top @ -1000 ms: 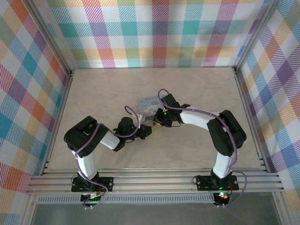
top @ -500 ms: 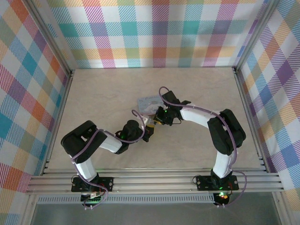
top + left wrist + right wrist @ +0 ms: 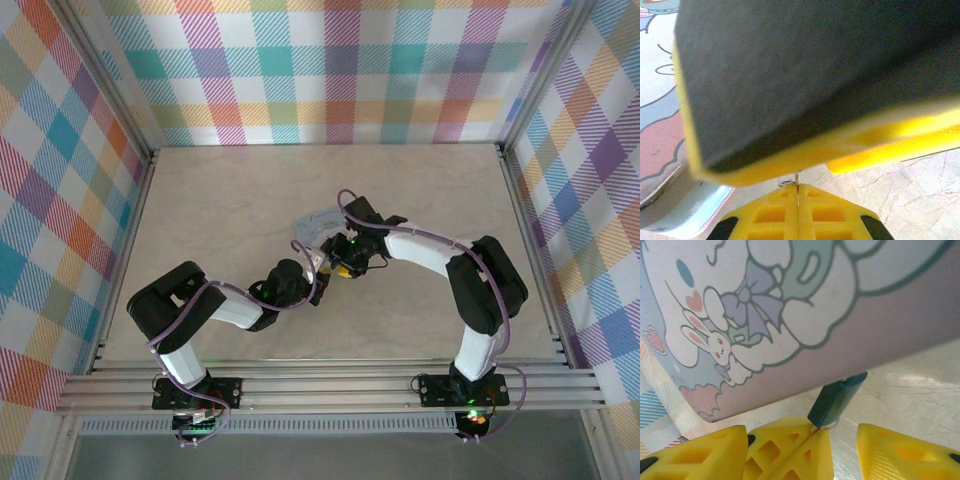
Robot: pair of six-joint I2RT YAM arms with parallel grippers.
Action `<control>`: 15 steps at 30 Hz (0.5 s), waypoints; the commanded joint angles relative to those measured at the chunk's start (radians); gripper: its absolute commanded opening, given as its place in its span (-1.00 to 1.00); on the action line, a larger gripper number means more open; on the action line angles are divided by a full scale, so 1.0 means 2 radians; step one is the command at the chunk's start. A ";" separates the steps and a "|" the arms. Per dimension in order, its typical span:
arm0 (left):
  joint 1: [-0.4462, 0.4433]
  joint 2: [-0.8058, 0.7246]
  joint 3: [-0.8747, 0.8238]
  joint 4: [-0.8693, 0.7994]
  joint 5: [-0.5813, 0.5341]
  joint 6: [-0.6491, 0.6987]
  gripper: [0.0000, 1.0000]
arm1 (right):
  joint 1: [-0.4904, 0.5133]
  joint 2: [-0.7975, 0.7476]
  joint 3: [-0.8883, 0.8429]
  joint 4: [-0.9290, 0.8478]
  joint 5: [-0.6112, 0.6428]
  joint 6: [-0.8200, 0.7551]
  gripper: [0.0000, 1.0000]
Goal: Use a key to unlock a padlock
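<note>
Currently right claw (image 3: 800, 435) apart, padlock (image 3: 836, 397) unheld just ahead; left claw (image 3: 798, 195) clamped on key (image 3: 797, 179); twist may swivel padlock.

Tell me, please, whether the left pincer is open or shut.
Shut: the left pincer has its yellow fingers pressed together on the slim key.

The left arm (image 3: 235, 310) and the right arm (image 3: 425, 250) are made of white tubes and bulky black joints. A thin purple cable (image 3: 344, 203) runs along each. Black base plates (image 3: 195, 390) carry them. The fingers (image 3: 705, 450) are yellow, with square hollows.
</note>
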 commanded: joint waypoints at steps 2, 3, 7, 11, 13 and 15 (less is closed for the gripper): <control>-0.008 0.004 -0.001 0.008 -0.008 -0.002 -1.00 | 0.000 -0.029 -0.014 -0.006 0.011 -0.001 0.21; -0.008 0.003 0.000 0.008 -0.005 -0.005 -1.00 | 0.000 -0.033 -0.019 -0.002 0.015 0.000 0.21; -0.003 0.010 0.002 0.009 0.009 -0.036 -1.00 | -0.001 -0.064 -0.064 0.041 0.043 0.023 0.22; 0.008 0.024 -0.008 0.037 0.029 -0.090 -1.00 | -0.001 -0.093 -0.124 0.119 0.062 0.071 0.23; 0.011 0.033 -0.011 0.052 0.042 -0.115 -1.00 | -0.001 -0.099 -0.145 0.157 0.067 0.092 0.23; 0.013 0.046 -0.015 0.076 0.054 -0.141 -1.00 | -0.001 -0.097 -0.157 0.183 0.070 0.105 0.22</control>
